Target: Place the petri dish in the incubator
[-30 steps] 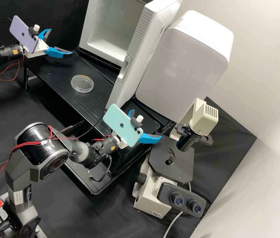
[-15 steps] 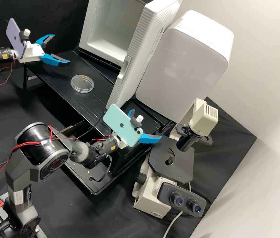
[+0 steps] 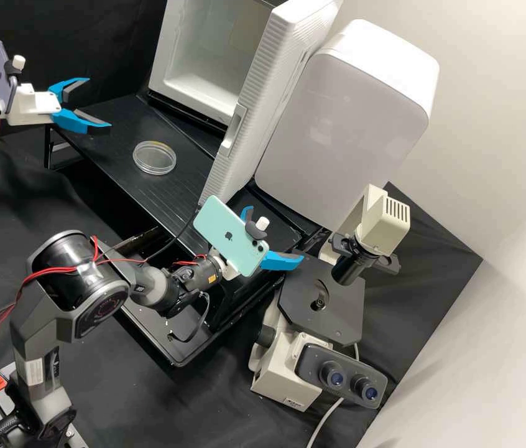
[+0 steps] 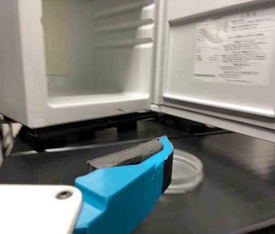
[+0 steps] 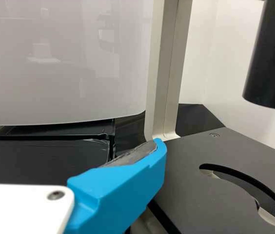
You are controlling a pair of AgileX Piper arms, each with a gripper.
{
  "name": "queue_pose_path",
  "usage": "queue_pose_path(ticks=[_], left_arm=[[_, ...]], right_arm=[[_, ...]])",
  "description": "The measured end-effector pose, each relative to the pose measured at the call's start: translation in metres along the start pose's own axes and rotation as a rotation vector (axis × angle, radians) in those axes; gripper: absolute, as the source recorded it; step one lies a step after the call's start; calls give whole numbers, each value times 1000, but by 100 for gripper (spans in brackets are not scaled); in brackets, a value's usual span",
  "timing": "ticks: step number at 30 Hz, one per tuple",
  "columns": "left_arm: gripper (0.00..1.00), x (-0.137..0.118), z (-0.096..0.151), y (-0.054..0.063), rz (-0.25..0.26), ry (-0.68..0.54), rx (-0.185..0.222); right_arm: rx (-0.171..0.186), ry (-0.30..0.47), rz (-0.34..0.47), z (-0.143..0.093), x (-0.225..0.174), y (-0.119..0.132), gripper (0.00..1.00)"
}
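The clear round petri dish (image 3: 154, 157) lies on the black raised shelf (image 3: 120, 134) in front of the white incubator (image 3: 204, 53), whose door (image 3: 263, 93) stands swung open. My left gripper (image 3: 96, 102) hovers open and empty above the shelf's left end, a short way left of the dish. In the left wrist view the dish (image 4: 185, 170) sits beyond one blue finger (image 4: 127, 180), with the incubator's bare chamber (image 4: 93, 53) behind it. My right gripper (image 3: 277, 239) is open and empty at the microscope stage (image 3: 322, 298); one of its fingers (image 5: 127, 180) lies beside the stage plate (image 5: 225, 170).
A white microscope (image 3: 331, 323) with a black stage and eyepieces stands at the front right. The open door and a large white housing (image 3: 350, 118) rise to the right of the dish, behind the right gripper. Black cloth covers the bench around the shelf.
The left gripper has drawn back to the left, away from the dish, and turned more level. The dish and the right arm have not moved.
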Motion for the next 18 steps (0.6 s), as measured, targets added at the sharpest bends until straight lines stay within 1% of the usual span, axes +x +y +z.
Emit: queue_pose_path(ticks=[8, 14, 16, 18], left_arm=[[100, 2, 16, -9, -34, -69, -7], [100, 6, 24, -19, -52, -75, 69], [100, 6, 25, -23, -74, -68, 87], [100, 8, 26, -27, -87, -62, 97]], right_arm=[[0, 0, 0, 0, 0, 0, 100], [0, 0, 0, 0, 0, 0, 100], [0, 0, 0, 0, 0, 0, 100], [0, 0, 0, 0, 0, 0, 100]])
